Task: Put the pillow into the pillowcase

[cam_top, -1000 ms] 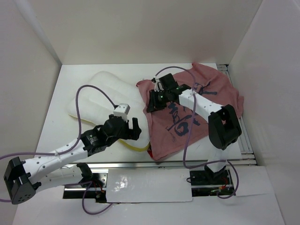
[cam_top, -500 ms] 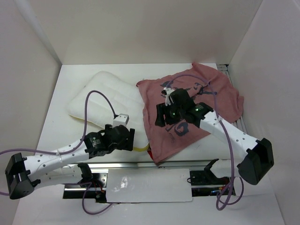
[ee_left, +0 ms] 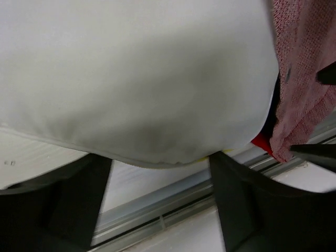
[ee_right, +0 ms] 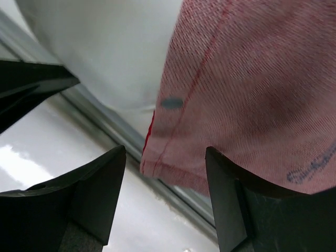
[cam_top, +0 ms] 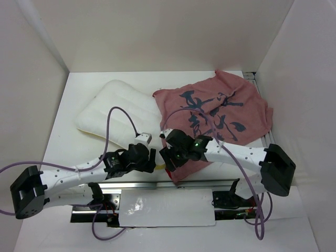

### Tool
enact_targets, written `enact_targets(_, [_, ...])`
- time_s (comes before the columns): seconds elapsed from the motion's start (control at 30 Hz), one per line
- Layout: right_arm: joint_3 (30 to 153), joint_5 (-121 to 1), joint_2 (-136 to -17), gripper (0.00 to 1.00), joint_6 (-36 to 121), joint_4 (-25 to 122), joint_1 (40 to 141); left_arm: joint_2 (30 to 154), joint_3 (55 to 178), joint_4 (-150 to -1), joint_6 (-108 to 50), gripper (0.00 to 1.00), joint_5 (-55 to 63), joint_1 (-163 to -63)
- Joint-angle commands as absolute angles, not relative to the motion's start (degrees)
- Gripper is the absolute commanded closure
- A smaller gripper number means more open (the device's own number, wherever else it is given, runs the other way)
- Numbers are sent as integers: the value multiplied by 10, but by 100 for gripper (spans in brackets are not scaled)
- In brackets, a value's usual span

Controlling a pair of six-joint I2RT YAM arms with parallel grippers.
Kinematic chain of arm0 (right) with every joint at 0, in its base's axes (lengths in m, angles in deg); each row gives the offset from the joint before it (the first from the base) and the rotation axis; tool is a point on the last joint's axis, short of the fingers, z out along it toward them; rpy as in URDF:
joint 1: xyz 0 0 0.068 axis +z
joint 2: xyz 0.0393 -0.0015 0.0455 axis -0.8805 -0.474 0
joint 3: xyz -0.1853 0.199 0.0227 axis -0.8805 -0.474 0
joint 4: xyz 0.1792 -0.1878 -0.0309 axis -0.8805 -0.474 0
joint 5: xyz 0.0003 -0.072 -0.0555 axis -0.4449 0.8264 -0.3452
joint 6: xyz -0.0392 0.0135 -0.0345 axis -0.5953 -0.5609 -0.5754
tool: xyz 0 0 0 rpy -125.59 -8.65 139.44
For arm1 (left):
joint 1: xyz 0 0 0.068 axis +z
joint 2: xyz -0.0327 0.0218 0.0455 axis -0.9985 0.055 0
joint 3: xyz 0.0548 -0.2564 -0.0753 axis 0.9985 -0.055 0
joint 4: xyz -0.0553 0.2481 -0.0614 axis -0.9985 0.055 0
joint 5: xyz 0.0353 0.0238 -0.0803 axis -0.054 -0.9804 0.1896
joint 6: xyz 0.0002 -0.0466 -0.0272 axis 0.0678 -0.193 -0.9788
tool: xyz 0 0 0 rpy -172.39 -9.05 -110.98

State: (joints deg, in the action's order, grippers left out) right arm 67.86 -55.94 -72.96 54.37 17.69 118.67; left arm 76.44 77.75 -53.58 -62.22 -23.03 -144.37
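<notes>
The white pillow (cam_top: 118, 113) lies at the left back of the table, and its near right corner reaches the pillowcase. The faded pink-red pillowcase (cam_top: 220, 113) with dark blue marks lies spread out at the right. My left gripper (cam_top: 150, 159) is open at the pillow's near edge. In the left wrist view the pillow (ee_left: 136, 79) fills the top and its rim sits just above the open gripper (ee_left: 160, 194). My right gripper (cam_top: 166, 156) is open at the pillowcase's near left corner. In the right wrist view that corner (ee_right: 173, 163) hangs just above the open gripper (ee_right: 165, 194).
A metal rail (cam_top: 210, 184) runs along the table's near edge just below both grippers, and it also shows in the left wrist view (ee_left: 173, 205). White walls close in the left, back and right. The left gripper's finger (ee_right: 26, 84) shows at the left in the right wrist view.
My right arm has swung from the middle of the pillowcase down to its near left corner. My left gripper has moved nearer, to the pillow's near edge.
</notes>
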Motion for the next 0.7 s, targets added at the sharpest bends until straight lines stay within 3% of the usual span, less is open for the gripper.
enact_targets(0.0, [672,-482,-763,30,559,237,1206,790,785,-626,-600,22,-232,-1446])
enact_targets(0.07, [672,-474,-779,29,564,256,1206,821,802,-632,-595,37,-232,-1441])
enact_targets(0.1, [666,-465,-790,29,578,256,1201,831,807,-632,-595,54,-238,-1441])
enact_targets(0.17, [661,-431,-796,32,589,263,1201,853,821,-632,-607,78,-250,-1435])
enact_targets(0.2, [655,-431,-796,38,589,269,1195,858,821,-632,-607,94,-250,-1428])
enact_targets(0.23, [654,-431,-796,45,589,275,1195,858,821,-632,-614,100,-257,-1422])
enact_targets(0.33, [654,-431,-772,78,602,276,1201,851,816,-671,-614,100,-257,-1422])
enact_targets(0.4, [654,-425,-735,89,602,268,1201,841,816,-685,-614,100,-257,-1422])
enact_targets(0.43, [654,-425,-722,100,602,261,1201,830,816,-692,-614,100,-257,-1422])
enact_targets(0.67, [677,-521,-617,100,587,280,1201,810,848,-802,-585,100,-241,-1422])
